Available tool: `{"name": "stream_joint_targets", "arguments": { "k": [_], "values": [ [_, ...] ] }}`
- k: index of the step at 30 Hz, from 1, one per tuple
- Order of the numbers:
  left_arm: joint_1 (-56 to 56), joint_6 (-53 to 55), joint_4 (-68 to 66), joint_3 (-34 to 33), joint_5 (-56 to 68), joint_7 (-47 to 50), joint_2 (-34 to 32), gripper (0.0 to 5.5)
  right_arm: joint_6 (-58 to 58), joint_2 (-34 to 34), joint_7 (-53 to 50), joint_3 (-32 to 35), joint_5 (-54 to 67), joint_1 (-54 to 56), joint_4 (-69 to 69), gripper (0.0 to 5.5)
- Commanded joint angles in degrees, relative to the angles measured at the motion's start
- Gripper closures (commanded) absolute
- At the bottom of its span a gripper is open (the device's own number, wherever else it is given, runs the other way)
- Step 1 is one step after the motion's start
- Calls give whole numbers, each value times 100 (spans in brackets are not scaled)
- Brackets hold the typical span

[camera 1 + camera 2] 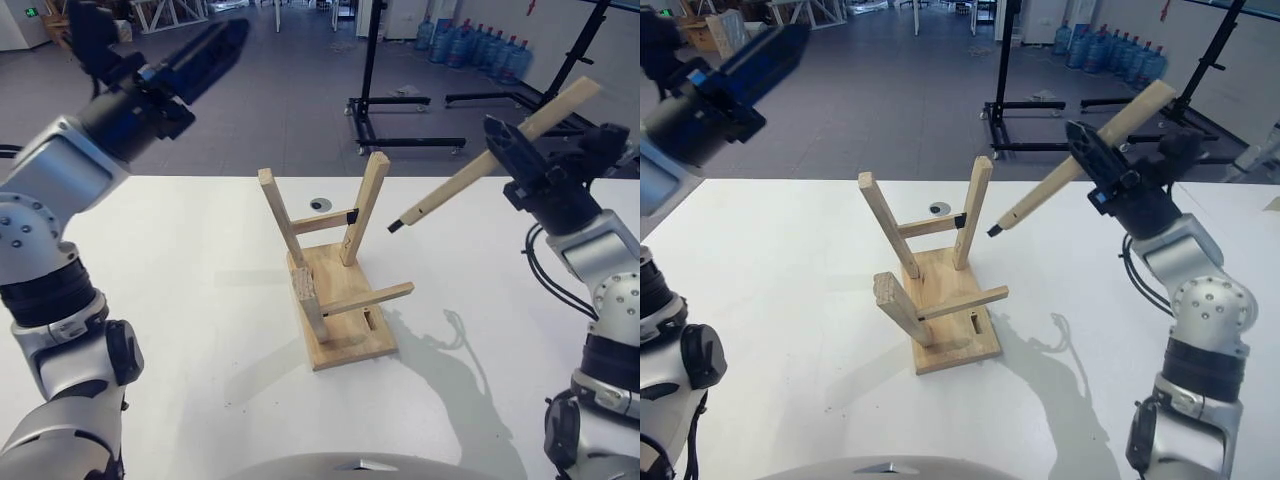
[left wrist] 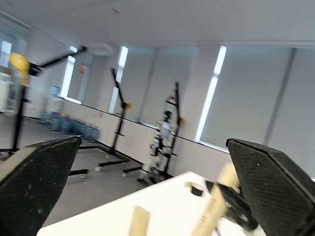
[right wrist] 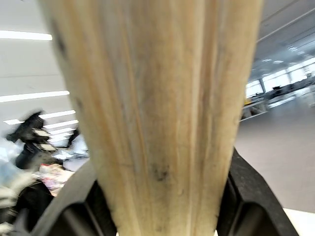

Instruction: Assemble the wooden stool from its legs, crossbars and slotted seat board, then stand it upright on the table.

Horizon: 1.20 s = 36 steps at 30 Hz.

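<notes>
Step in hand, by judgement: seating the fourth leg.

Left eye view: seat board (image 1: 340, 345) flat on the white table (image 1: 180, 300), upside down, three standing legs (image 1: 365, 205) rising from it. Held leg (image 1: 450, 185) clamped in the right gripper (image 1: 503, 152) at 2 o'clock from the board, slanted, dark-tipped end aimed toward 8 o'clock, well apart from the board. Left gripper (image 1: 232, 35) raised at 10 o'clock, grasping nothing.

Right eye view: open slot (image 1: 973, 325) near the board's 4 o'clock corner, just beside the free end of the loose crossbar (image 1: 965, 302). Best to swing the leg near upright first, line its end over that slot, probably catch the crossbar's end in the leg's side, then press straight down. Worth steadying the board with the free arm, given a smooth tabletop and a light board likely to skid.

Left wrist view: fingers (image 2: 39, 172) spread wide, matte black, finely pebbled faces.

Right wrist view: pale wood, flat-faced, straight grain with a few dark flecks, pinched between black pads (image 3: 246, 196).
</notes>
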<state>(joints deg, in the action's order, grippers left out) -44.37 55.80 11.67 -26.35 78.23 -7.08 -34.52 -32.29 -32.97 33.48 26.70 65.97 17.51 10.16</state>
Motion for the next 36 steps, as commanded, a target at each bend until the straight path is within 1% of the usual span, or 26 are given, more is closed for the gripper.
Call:
{"name": "stream_joint_targets", "arguments": {
  "k": [1, 2, 6, 10, 11, 14, 18, 23, 27, 29, 33, 36],
  "values": [
    [601, -11, -271, -34, -176, 566, 148, 10, 98, -246, 484, -140, -700, -597, -136, 344],
    [782, -65, -276, 56, -261, 603, 290, 10, -65, -265, 589, -170, -678, -640, -299, 344],
    [1396, -269, -198, 563, -639, 356, 862, 10, -245, -56, 1681, -161, -199, -716, -600, 344],
    [1308, -464, -216, 796, -710, 483, 1447, 10, -474, 89, 2439, 58, 292, -855, -865, 344],
    [1273, -499, -229, 851, -765, 504, 1535, 10, -434, 105, 2664, 45, 256, -945, -873, 344],
    [1243, -509, -286, 1008, -1001, 378, 1535, 10, -143, 174, 3326, -101, -48, -1140, -896, 344],
    [1039, -505, -550, 912, -1051, 235, 1488, 10, 461, 464, 4073, -538, -660, -1183, -1134, 344],
    [996, -505, -693, 1076, -1268, 54, 1625, 10, 1291, 1086, 4347, -1089, -1334, -1410, -997, 344],
    [879, -590, -938, 1153, -1492, -65, 1749, 10, 1898, 1402, 4417, -1529, -1895, -1593, -915, 344],
    [671, -674, -1193, 1186, -1665, -129, 1814, 10, 2104, 1414, 4421, -1580, -2029, -1634, -879, 344],
    [479, -789, -1430, 1146, -1897, -254, 1881, 10, 2208, 1170, 4497, -1499, -2020, -1326, -967, 344],
    [446, -863, -1504, 1098, -2015, -320, 1901, 10, 2222, 1380, 4415, -1716, -2002, -1117, -847, 344]
  ]
}}
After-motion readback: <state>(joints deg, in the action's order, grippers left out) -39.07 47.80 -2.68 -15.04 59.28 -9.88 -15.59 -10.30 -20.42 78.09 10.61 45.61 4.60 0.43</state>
